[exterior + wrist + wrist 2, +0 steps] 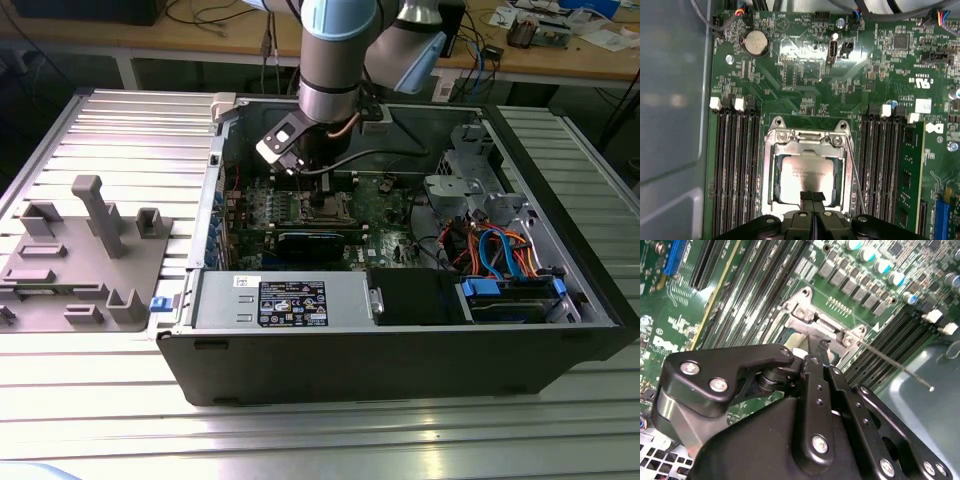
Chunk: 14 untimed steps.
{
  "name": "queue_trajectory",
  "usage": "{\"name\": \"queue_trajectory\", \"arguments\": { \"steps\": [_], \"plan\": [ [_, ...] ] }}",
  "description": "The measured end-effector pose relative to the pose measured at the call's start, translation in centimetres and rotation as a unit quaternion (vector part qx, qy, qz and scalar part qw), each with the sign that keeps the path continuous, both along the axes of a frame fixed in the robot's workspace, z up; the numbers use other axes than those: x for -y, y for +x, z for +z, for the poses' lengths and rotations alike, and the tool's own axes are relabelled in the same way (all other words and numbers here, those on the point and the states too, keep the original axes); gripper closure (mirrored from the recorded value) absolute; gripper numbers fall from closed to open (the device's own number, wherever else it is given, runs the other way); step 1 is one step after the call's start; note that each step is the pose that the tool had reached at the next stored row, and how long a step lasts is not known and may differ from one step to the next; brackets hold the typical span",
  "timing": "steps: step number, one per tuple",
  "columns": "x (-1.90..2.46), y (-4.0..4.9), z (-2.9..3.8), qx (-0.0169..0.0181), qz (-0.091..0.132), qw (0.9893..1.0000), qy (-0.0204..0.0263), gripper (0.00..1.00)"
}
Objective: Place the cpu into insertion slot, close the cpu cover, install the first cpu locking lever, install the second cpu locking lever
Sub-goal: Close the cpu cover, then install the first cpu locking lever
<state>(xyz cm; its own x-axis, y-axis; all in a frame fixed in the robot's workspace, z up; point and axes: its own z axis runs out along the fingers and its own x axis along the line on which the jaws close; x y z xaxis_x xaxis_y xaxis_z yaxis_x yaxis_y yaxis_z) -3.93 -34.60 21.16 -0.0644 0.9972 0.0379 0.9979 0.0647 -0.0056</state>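
table [100,120]: ribbed metal | behind: wooden bench [120,38], cables [215,15] | hand [812,199] closed over cpu [805,172]

The cpu [807,172] has a dull silver-grey metal top; the cpu cover [772,175] framing it is brighter bare metal. The gripper [812,196] is smooth black with a slight sheen. The motherboard [800,100] is glossy green, the table [130,120] ribbed pale metal.

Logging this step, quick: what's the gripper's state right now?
Gripper: shut, fingers pressed together, nothing seen between them, tips at the cpu cover edge.
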Motion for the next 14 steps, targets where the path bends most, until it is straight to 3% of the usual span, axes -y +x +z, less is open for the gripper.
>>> {"name": "queue_trajectory", "arguments": {
  "steps": [7, 14],
  "plan": [
    [-0.05, 1.20, -0.01, 0.0000, 0.000, 1.0000, -0.0001, 0.89],
    [-0.10, 1.30, -0.01, 0.0000, 0.000, 1.0000, -0.0001, 0.89]
  ]
}}
